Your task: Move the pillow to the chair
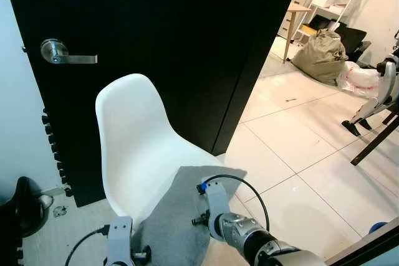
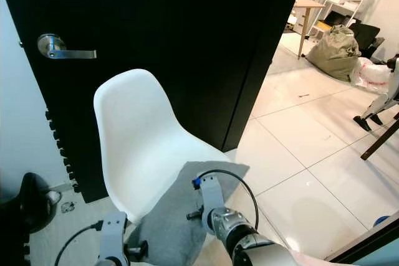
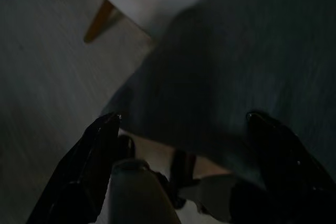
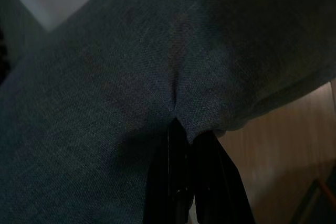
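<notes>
Left gripper (image 3: 181,129) spread wide, glossy black fingers apart, hovering just off edge of grey pillow (image 1: 177,216). Soft woven pillow lies flat over front of seat of smooth white moulded chair (image 1: 134,135), between both grippers. Right gripper (image 4: 191,145) pinched shut on pillow's edge, fabric puckered at fingertips. Beyond grippers: matte black door (image 1: 162,35), brushed metal lever handle (image 1: 62,53); glossy white tiled floor (image 1: 299,129) to right.

Both silver arms reach forward and down, close together. The right gripper (image 4: 191,145) has its two long black fingers (image 4: 176,182) pressed together, pinching a fold of the grey fabric pillow (image 1: 171,216). The left gripper (image 3: 184,124) hangs with its fingers (image 3: 94,150) spread wide apart, their tips at the pillow's edge.
</notes>
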### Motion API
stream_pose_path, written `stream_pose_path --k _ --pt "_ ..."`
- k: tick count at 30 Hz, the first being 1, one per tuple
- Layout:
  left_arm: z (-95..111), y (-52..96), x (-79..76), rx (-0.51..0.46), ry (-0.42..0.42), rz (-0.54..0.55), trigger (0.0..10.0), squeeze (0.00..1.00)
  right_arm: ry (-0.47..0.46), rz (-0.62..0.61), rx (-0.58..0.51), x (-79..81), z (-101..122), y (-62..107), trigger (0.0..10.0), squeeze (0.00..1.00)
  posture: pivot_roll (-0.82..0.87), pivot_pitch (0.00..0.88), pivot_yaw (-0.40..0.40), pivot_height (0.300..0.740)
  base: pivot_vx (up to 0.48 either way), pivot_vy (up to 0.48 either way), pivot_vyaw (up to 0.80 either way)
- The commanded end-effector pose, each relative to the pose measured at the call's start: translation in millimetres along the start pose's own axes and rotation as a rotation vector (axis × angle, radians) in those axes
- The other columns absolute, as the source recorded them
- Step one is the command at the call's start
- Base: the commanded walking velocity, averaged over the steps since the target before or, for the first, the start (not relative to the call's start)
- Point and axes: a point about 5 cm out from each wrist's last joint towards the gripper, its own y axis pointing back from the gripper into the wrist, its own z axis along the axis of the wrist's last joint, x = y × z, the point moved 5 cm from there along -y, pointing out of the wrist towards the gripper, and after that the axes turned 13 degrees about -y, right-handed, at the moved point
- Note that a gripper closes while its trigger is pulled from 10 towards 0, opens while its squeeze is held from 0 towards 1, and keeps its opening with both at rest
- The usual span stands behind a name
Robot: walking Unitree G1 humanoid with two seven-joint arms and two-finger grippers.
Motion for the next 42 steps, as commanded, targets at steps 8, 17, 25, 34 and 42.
stream_pose_path --k 8,17,25,34,42 --pt "10 -2.2 1.5 -0.035 0.005 0.017 10.0 0.0 -0.067 0.127 -0.095 28.6 19 -0.1 10.0 0.0 0.27 0.0 -0.19 0.74 0.0 0.0 0.0" --pt "42 -6.9 17.0 -0.136 0.01 0.077 10.0 0.0 -0.186 0.031 -0.076 16.1 9 -1.8 10.0 0.0 0.28 0.0 -0.193 0.74 0.0 0.0 0.0" --pt "131 -2.0 47.8 -0.433 -0.17 0.171 10.0 0.0 -0.224 0.095 -0.159 27.3 36 1.4 10.0 0.0 0.29 0.0 -0.196 0.71 0.0 0.0 0.0" --pt "148 2.7 55.6 -0.49 -0.199 0.222 10.0 0.0 -0.135 0.093 -0.183 30.6 46 3.1 10.0 0.0 0.29 0.0 -0.2 0.66 0.0 0.0 0.0" --pt "141 4.0 45.8 -0.491 -0.196 0.207 10.0 0.0 -0.107 0.038 -0.169 22.8 39 1.7 10.0 0.0 0.3 0.0 -0.207 0.635 0.0 0.0 0.0"
